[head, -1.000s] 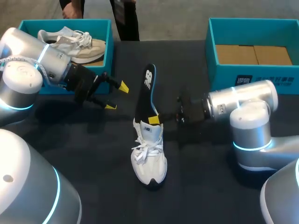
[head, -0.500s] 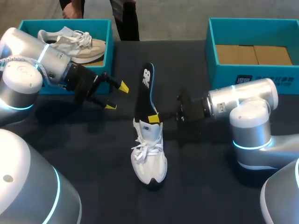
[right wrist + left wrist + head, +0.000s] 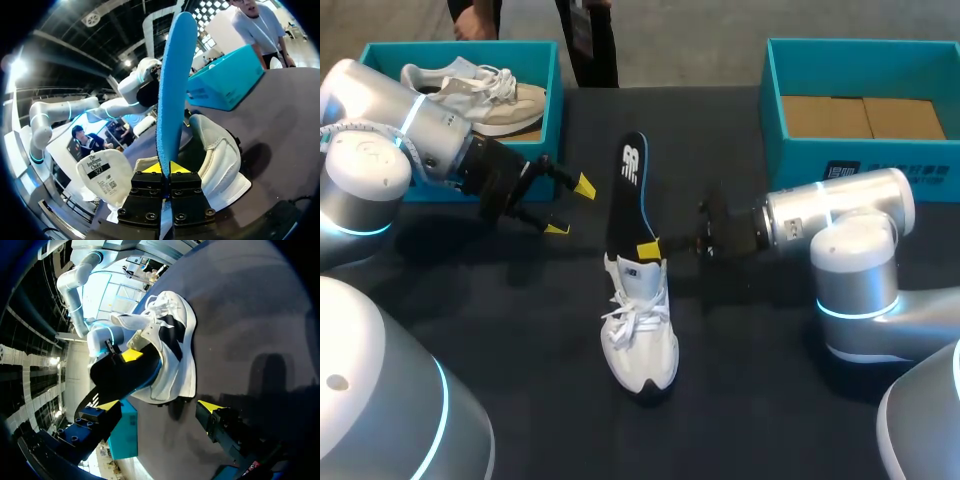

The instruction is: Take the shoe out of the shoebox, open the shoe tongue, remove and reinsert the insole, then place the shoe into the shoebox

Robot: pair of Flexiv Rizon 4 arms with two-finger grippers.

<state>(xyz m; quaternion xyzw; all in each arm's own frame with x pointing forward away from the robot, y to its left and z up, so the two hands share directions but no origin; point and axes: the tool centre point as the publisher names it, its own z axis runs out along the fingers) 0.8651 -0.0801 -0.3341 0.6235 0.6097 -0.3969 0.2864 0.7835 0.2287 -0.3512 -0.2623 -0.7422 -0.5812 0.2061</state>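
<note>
1. The right arm's fingers (image 3: 648, 248) stay pinched shut on the lower end of the black-topped, blue-edged foam insole (image 3: 625, 195). It has shifted slightly over the last second.
2. The white lace-up sneaker (image 3: 640, 335) stands on the dark desk (image 3: 770, 400) just under those fingers.
3. The left arm's fingers (image 3: 584, 186) hang spread wide and empty, with the sneaker ahead of them.
4. The insole's front end seems to be in the sneaker, so reinsertion is likely under way.
</note>
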